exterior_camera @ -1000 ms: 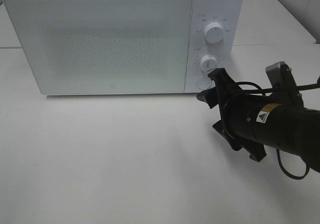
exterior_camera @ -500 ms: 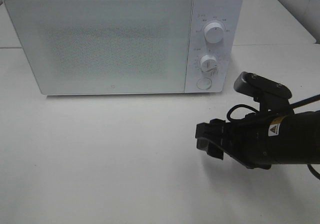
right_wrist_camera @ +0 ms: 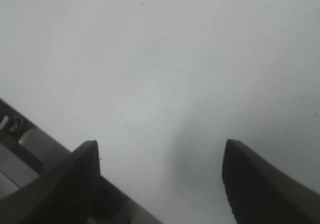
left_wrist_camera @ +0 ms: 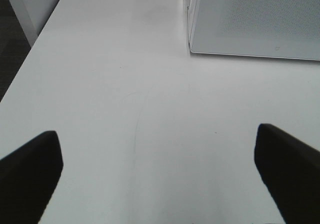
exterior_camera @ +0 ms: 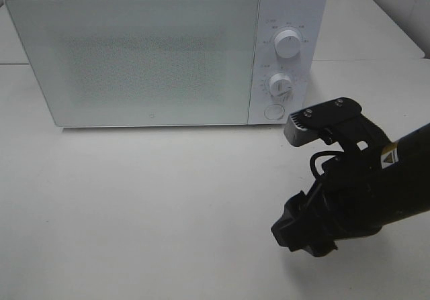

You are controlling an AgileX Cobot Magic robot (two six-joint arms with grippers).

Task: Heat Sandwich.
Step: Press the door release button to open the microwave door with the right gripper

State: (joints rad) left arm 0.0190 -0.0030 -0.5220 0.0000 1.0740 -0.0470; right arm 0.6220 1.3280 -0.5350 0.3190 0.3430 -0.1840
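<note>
Hovering open: right pincer (right_wrist_camera: 160,151) over table (exterior_camera: 134,199) before microwave (exterior_camera: 134,58); left pincer (left_wrist_camera: 159,144) open near table edge.

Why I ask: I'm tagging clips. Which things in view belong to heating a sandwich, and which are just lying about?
Job: microwave, door shut; upper knob; lower knob; right gripper, jaws open; left gripper, jaws open. No sandwich shows.
Lying about: nothing; only the white table.
</note>
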